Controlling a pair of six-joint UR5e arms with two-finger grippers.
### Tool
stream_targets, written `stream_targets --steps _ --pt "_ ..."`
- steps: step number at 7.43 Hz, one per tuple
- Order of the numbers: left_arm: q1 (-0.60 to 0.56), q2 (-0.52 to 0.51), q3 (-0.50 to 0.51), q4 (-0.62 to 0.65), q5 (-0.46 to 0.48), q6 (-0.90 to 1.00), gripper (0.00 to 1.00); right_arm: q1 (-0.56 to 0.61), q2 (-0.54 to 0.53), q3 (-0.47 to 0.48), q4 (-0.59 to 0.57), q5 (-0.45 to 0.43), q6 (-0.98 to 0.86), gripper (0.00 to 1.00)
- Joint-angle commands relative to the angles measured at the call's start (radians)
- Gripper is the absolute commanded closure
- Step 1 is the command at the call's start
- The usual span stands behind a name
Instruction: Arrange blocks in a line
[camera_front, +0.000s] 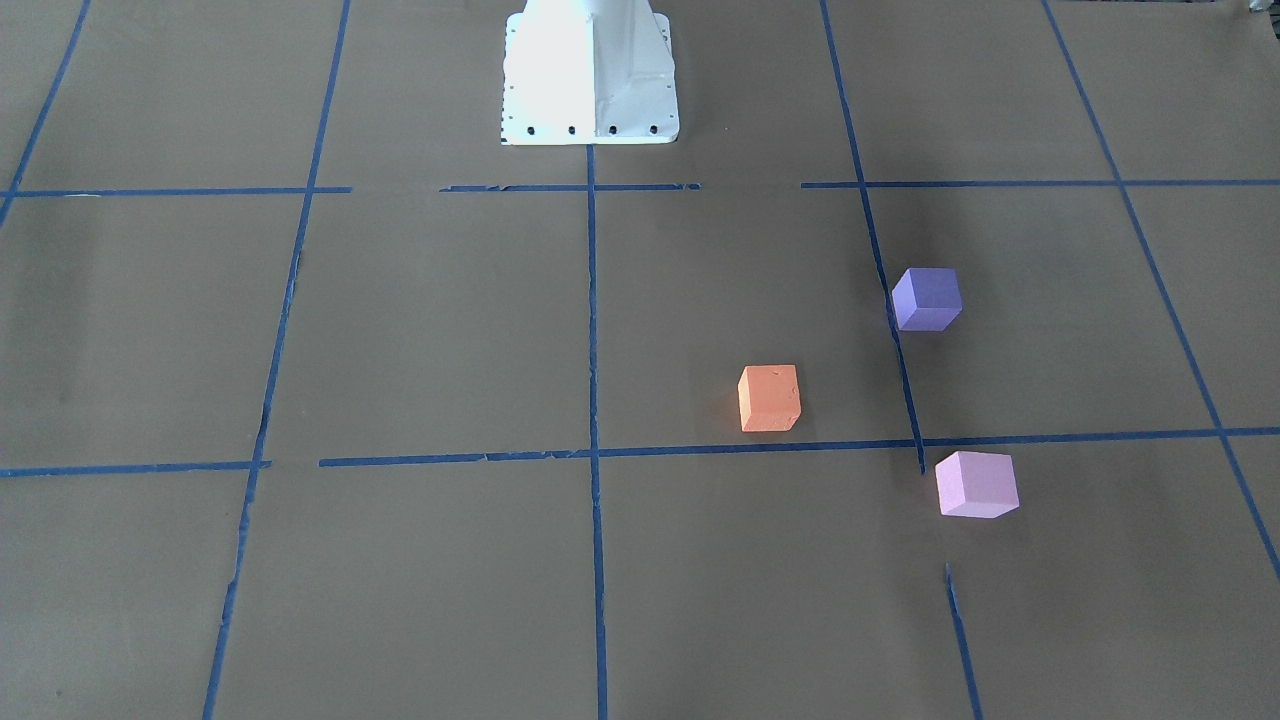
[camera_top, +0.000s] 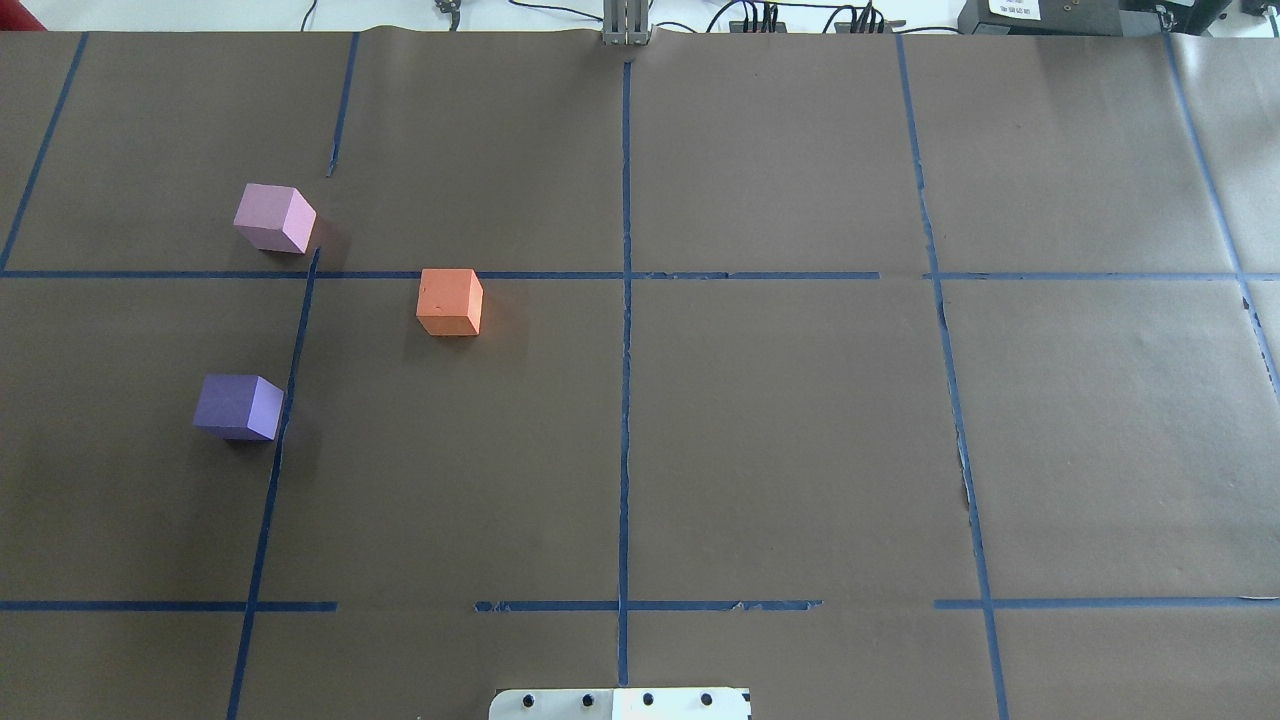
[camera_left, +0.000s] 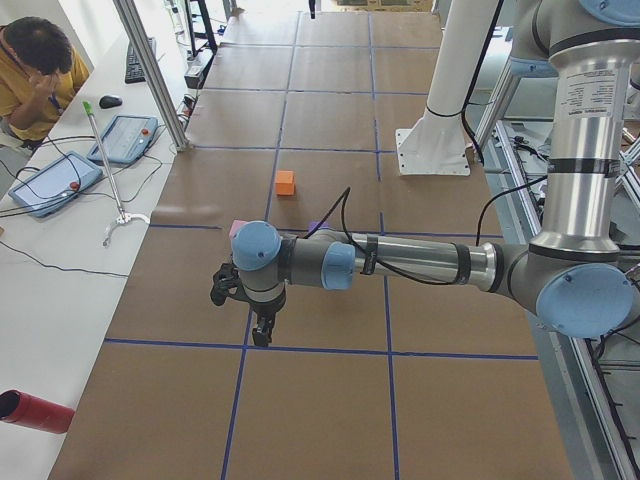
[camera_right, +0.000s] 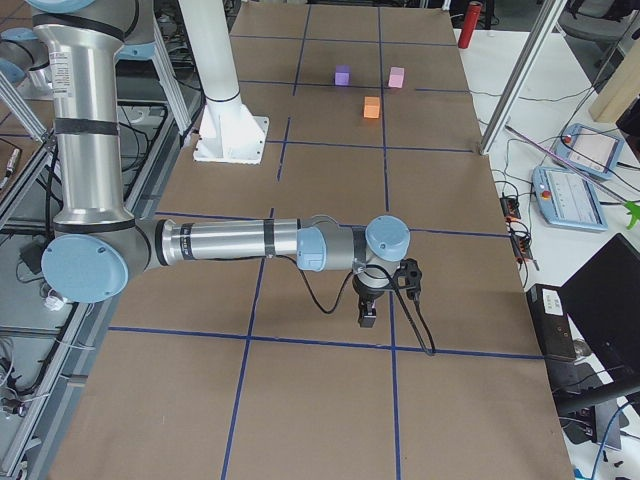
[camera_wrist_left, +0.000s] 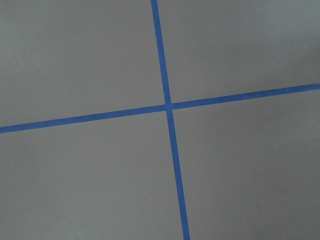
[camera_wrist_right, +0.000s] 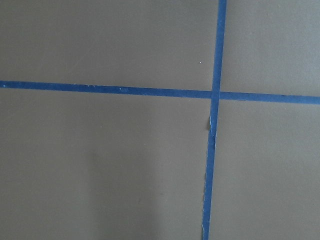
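Observation:
Three foam cubes lie apart on the brown table on the robot's left side. The orange block (camera_front: 769, 398) (camera_top: 450, 302) is nearest the centre line. The dark purple block (camera_front: 927, 298) (camera_top: 238, 407) is closer to the robot. The pale pink block (camera_front: 976, 485) (camera_top: 274, 218) is farthest out. My left gripper (camera_left: 262, 335) hangs over the table short of the blocks, seen only in the exterior left view. My right gripper (camera_right: 367, 318) hangs far from them at the other end. I cannot tell whether either is open or shut. Both wrist views show only paper and blue tape.
The white robot base (camera_front: 590, 75) stands at the table's middle edge. Blue tape lines (camera_top: 625, 350) grid the brown paper. An operator (camera_left: 35, 75) sits beside the table with teach pendants (camera_left: 45, 185). A red cylinder (camera_left: 35, 412) lies on the side bench.

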Motion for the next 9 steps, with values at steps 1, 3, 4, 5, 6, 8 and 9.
stream_targets --steps 1,3,4,5,6,8,9 --pt "0.0 -0.015 0.001 0.002 0.003 0.0 0.0 0.0 0.0 -0.001 0.0 0.0 0.0 0.0" --pt "0.002 -0.02 0.008 -0.002 0.0 -0.003 0.0 0.0 0.0 -0.001 0.0 0.0 0.0 0.0" --pt "0.011 -0.032 -0.001 -0.057 0.003 0.001 0.0 0.0 0.0 -0.001 0.0 0.0 0.0 0.0" --pt "0.03 -0.022 0.007 -0.117 -0.005 -0.005 0.0 0.0 0.0 -0.001 0.0 0.0 0.0 0.0" --pt "0.072 -0.041 -0.004 -0.149 -0.009 -0.009 0.0 0.0 0.0 -0.001 0.0 0.0 0.0 0.0" --pt "0.229 -0.168 -0.007 -0.157 -0.002 -0.274 0.0 0.0 0.0 -0.001 0.0 0.0 0.0 0.0" --pt "0.294 -0.223 -0.025 -0.198 0.0 -0.414 0.0 0.0 0.0 -0.001 0.0 0.0 0.0 0.0"
